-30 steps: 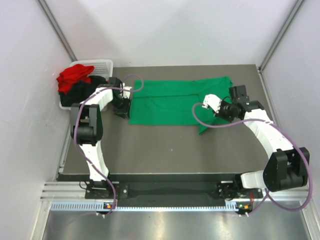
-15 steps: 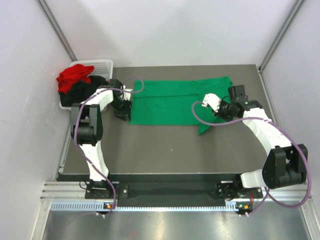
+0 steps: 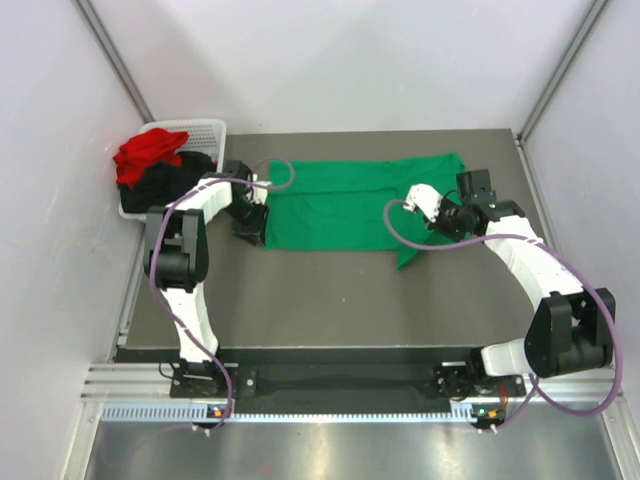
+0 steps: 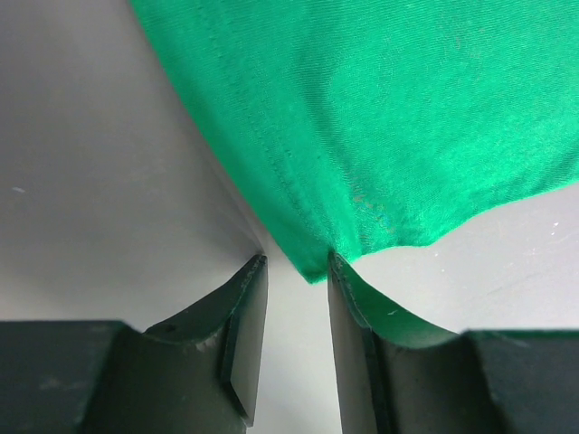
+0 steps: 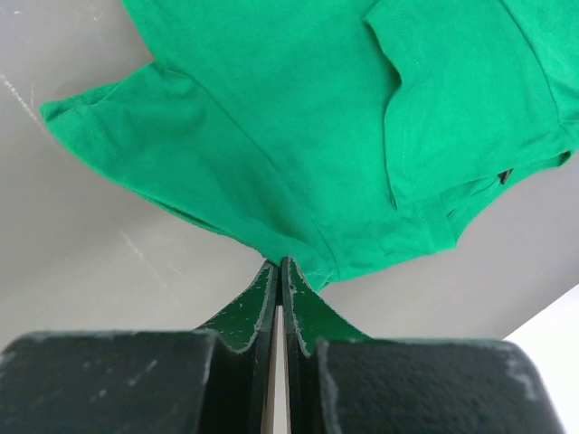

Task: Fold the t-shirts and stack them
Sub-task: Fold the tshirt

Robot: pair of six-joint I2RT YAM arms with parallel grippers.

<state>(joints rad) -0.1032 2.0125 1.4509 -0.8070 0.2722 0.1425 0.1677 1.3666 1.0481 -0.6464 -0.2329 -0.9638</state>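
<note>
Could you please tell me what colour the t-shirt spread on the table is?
Bright green; the t-shirt shows best in the top external view.

Green t-shirt point(image 3: 340, 205) lifted at its right end; red point(image 3: 148, 155), black point(image 3: 165, 182) heaped far-left.

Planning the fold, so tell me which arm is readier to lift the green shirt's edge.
Right, probably. The right gripper is shut, pinching the green t-shirt at its edge. The left gripper stands open, the shirt's corner beside one finger, not gripped.

Left gripper point(image 4: 297, 264) low at far left, jaws parted; right gripper point(image 5: 279, 264) pinched tight on green t-shirt point(image 5: 298, 136).
</note>
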